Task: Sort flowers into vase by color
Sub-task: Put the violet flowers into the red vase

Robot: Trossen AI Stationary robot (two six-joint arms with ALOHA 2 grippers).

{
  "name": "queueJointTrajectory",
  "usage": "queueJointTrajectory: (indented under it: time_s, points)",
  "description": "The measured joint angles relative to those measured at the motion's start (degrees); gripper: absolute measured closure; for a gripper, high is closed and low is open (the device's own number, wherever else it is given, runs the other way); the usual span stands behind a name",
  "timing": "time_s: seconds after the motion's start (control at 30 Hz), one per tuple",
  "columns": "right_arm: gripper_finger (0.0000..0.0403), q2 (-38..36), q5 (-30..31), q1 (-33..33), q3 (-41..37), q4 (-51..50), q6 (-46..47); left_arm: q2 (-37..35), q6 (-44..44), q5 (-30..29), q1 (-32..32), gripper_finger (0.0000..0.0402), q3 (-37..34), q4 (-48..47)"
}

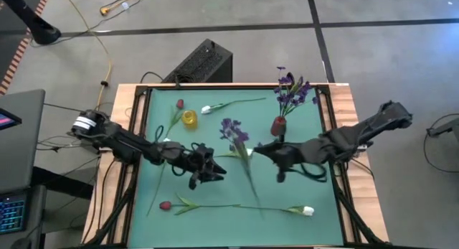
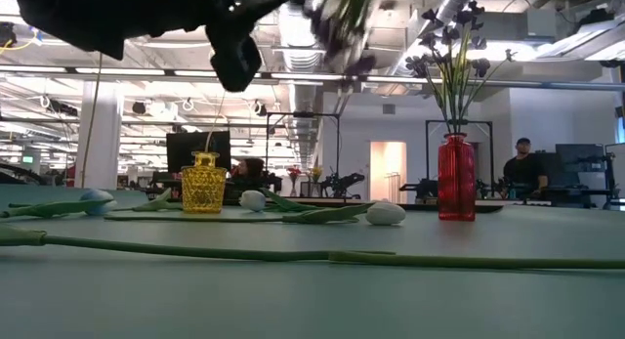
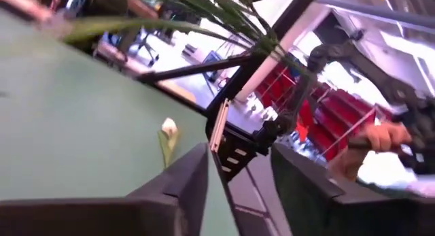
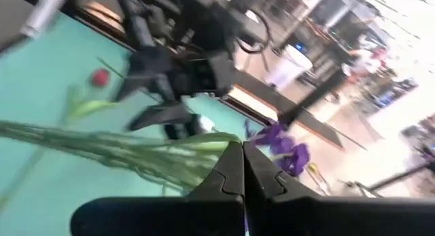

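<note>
The green worktop (image 1: 287, 184) carries both arms meeting near its middle, with loose flowers scattered around them. The right gripper (image 1: 257, 150) reaches in from the right side, its jaws clenched on the stem of a purple spray (image 1: 233, 130), which hangs in the air between the two grippers with its long stem trailing toward the near edge. The left gripper (image 1: 215, 174) sits just beside that stem, jaws parted and holding nothing that can be seen. Behind them a red vase (image 1: 278, 125) already holds purple flowers (image 1: 290, 91), and a yellow vase (image 1: 189, 119) stands empty to its left. A dark red tulip (image 1: 179, 104) and a white tulip (image 1: 206, 110) lie at the far side near the yellow vase; another red tulip (image 1: 166, 205) and a white tulip (image 1: 308, 211) lie along the near edge. From table height both vases stand upright, with a long stem lying across the foreground, while people sit in the room beyond. The right wrist view alone shows the jaws pressed together on the green stem, purple blooms (image 4: 282, 147) just beyond.
</note>
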Motion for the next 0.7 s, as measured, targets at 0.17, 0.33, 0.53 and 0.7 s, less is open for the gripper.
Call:
queueJointTrajectory:
  time_s: [0.17, 0.33, 0.53, 0.7]
  points:
    - [0.0387, 5.4, 4.5, -1.6, 0.0, 5.0, -3.0, 5.7, -4.7, 0.1, -1.1, 0.0162, 4.3, 0.6]
    - [0.0387, 9.5, 6.4, -3.6, 0.0, 8.7, -4.2, 9.9, -9.4, -4.5, -1.8, 0.0101, 6.7, 6.2]
    - [0.0387, 11.5, 7.2, -4.9, 0.0, 9.5, -5.2, 11.5, -10.5, -10.2, -1.2, 0.0091, 6.9, 7.6]
    - [0.0387, 11.2, 7.2, -5.4, 0.0, 9.8, -4.8, 11.5, -8.9, -11.0, -1.1, 0.009, 6.9, 10.3]
